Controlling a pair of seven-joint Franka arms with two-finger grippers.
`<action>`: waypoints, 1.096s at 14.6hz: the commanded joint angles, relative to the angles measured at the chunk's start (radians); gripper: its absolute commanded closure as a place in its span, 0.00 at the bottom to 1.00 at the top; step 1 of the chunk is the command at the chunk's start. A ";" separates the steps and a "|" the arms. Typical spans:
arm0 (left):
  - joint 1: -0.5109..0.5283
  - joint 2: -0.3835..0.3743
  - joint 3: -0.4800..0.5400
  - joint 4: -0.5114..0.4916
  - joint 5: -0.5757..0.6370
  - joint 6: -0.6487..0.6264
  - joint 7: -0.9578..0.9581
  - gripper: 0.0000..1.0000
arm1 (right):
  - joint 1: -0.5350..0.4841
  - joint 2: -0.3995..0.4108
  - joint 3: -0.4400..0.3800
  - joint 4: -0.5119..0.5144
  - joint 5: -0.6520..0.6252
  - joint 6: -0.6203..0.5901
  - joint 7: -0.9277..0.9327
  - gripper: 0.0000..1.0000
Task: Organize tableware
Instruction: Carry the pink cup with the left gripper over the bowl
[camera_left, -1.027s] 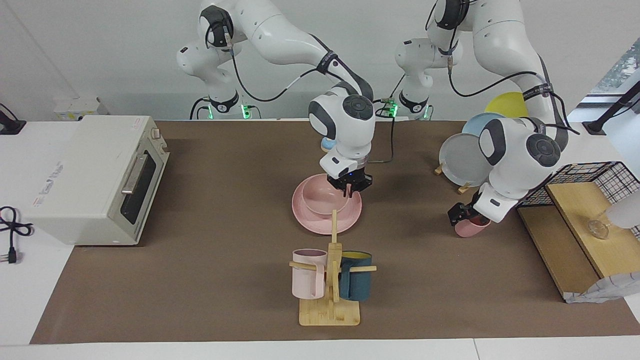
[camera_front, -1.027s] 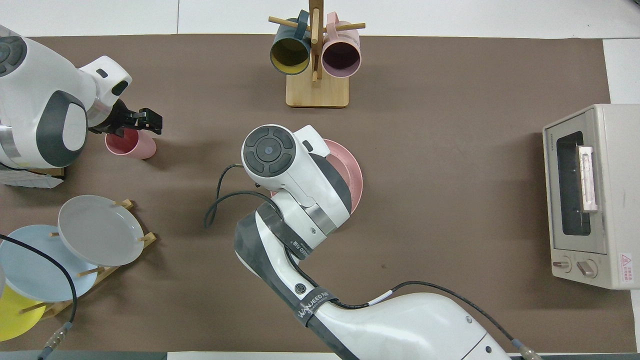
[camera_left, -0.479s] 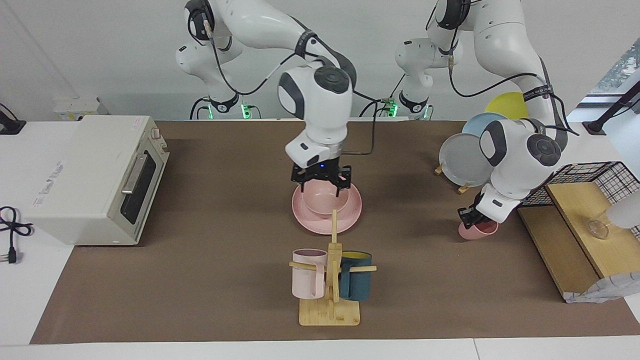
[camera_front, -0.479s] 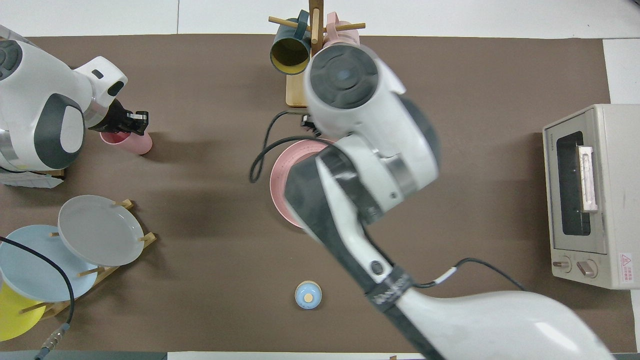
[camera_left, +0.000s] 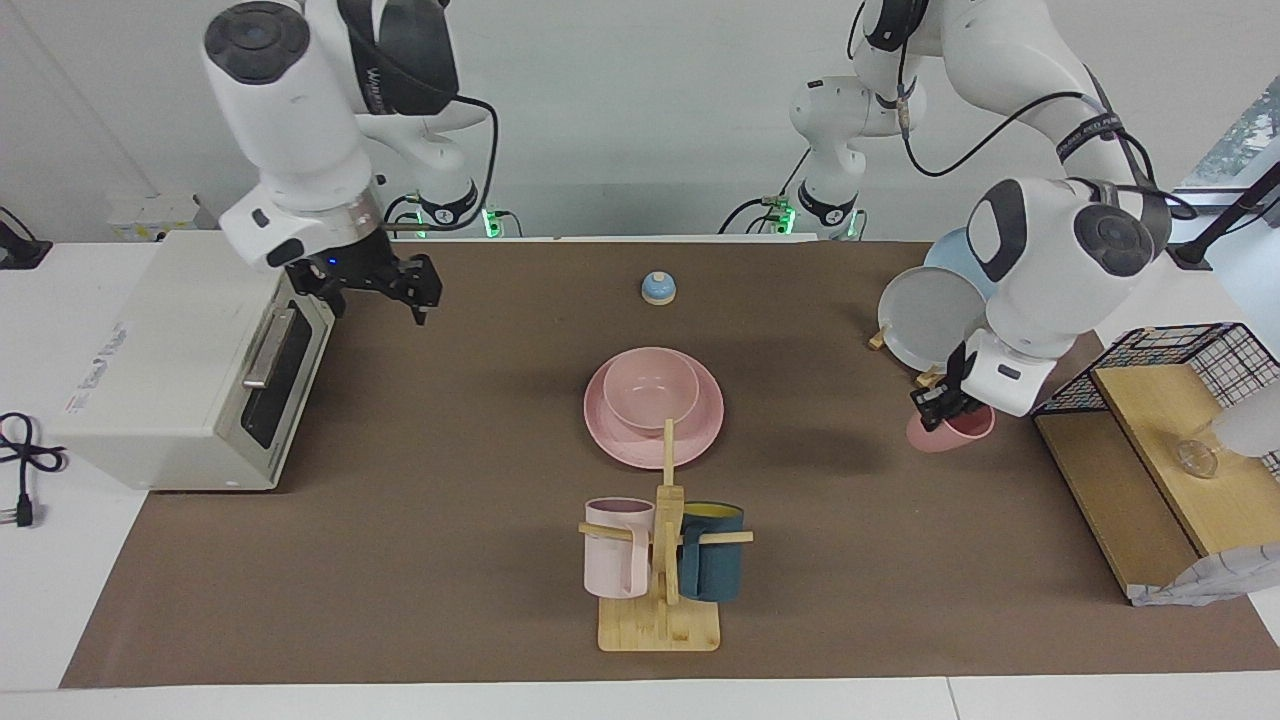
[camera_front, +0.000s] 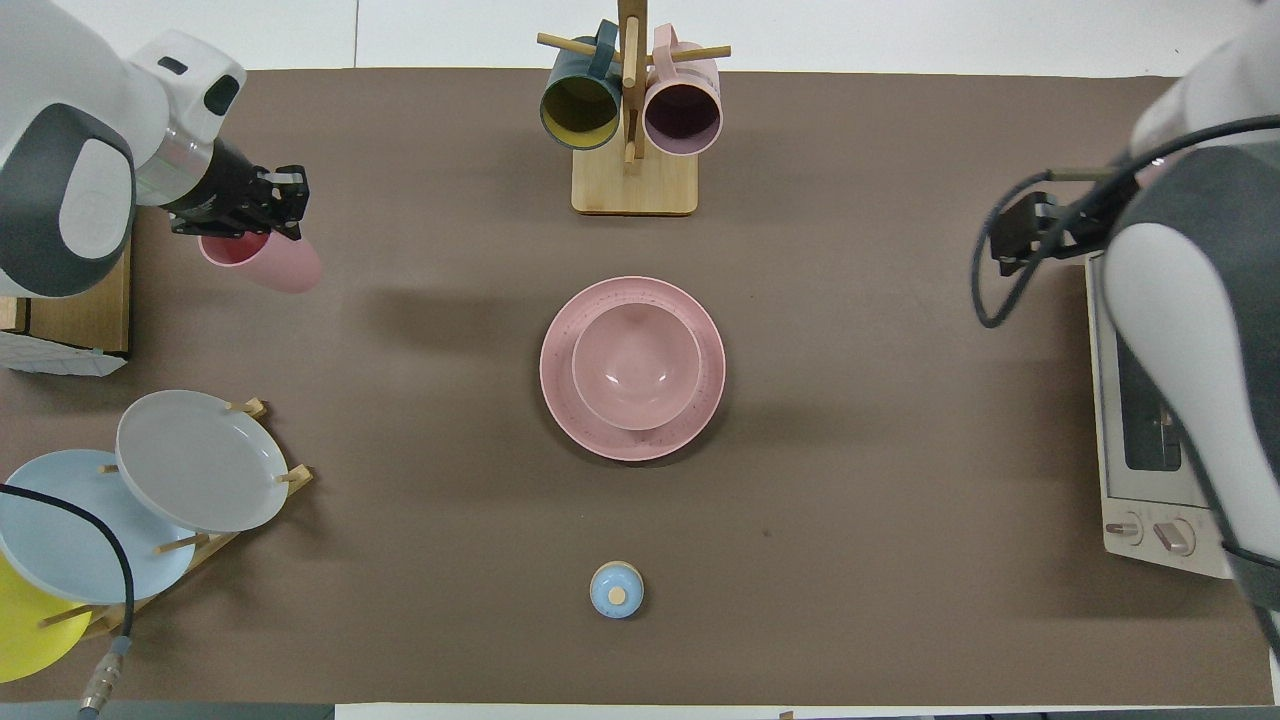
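The pink plate lies at the middle of the table with the pink bowl standing in it; both also show in the overhead view, plate and bowl. My left gripper is shut on the rim of the pink cup. It holds the cup tilted, a little above the mat, toward the left arm's end. My right gripper is open and empty, raised in front of the toaster oven.
The toaster oven stands at the right arm's end. A wooden mug rack with a pale pink and a teal mug stands farther from the robots than the plate. A plate rack, a wire basket and a small blue knob are also there.
My right gripper has let go of the bowl in the plate, risen and swung away to the oven's end. My left gripper has lifted and tilted the cup.
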 joint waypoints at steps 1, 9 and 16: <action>-0.167 0.012 0.014 0.105 -0.006 -0.071 -0.312 1.00 | -0.062 -0.139 0.019 -0.195 0.030 0.032 -0.093 0.00; -0.508 0.073 0.018 0.077 0.072 0.078 -0.816 1.00 | -0.125 -0.175 0.033 -0.258 0.017 0.097 -0.116 0.00; -0.574 0.128 0.020 -0.031 0.170 0.200 -0.962 1.00 | -0.108 -0.170 0.039 -0.257 0.013 0.098 -0.128 0.00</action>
